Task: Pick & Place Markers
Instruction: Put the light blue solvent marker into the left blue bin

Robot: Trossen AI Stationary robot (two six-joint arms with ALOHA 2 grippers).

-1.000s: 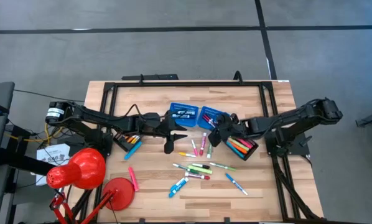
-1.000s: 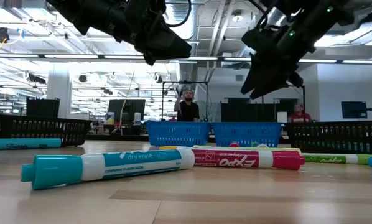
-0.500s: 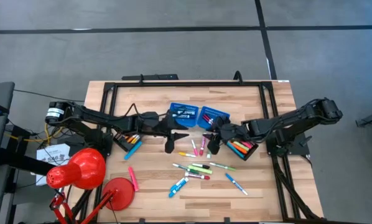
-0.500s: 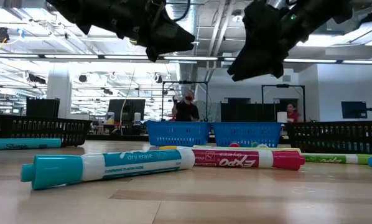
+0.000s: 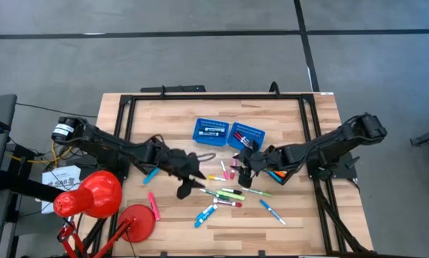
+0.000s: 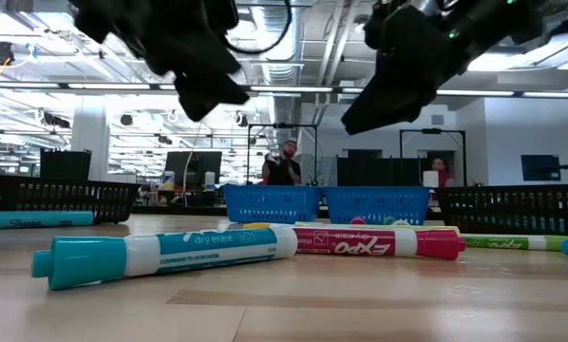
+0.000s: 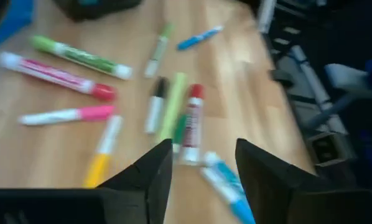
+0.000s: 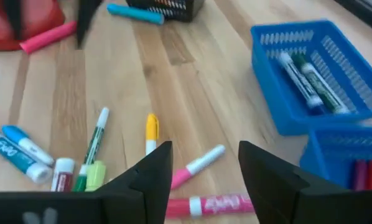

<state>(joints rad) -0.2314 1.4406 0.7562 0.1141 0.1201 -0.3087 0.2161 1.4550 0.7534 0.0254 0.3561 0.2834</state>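
Note:
Several markers [image 5: 225, 193] lie loose on the wooden table's middle and near part, in pink, green, blue, yellow and white. My left gripper [image 5: 187, 184] hovers open above their left end; its wrist view shows a red-capped marker [image 7: 193, 122] and a green one ahead of its fingers [image 7: 203, 167]. My right gripper [image 5: 244, 172] hovers open over the far side of the scatter, above a pink-and-white marker [image 8: 198, 165] and a yellow one [image 8: 151, 127]. In the low view both grippers, left [image 6: 197, 66] and right [image 6: 398, 81], hang well above the markers [image 6: 170, 255].
Two blue baskets [image 5: 211, 131] [image 5: 247, 134] stand far of the markers and hold a few markers. Black trays [image 5: 144, 162] [image 5: 279, 170] with markers sit left and right. A red lamp [image 5: 92, 193] and its base [image 5: 138, 219] fill the near left corner beside a pink marker [image 5: 153, 206].
Both grippers have moved toward the table's near edge, away from the blue baskets, and now stand over the loose markers. The left one has also shifted a little to the left. No marker has moved.

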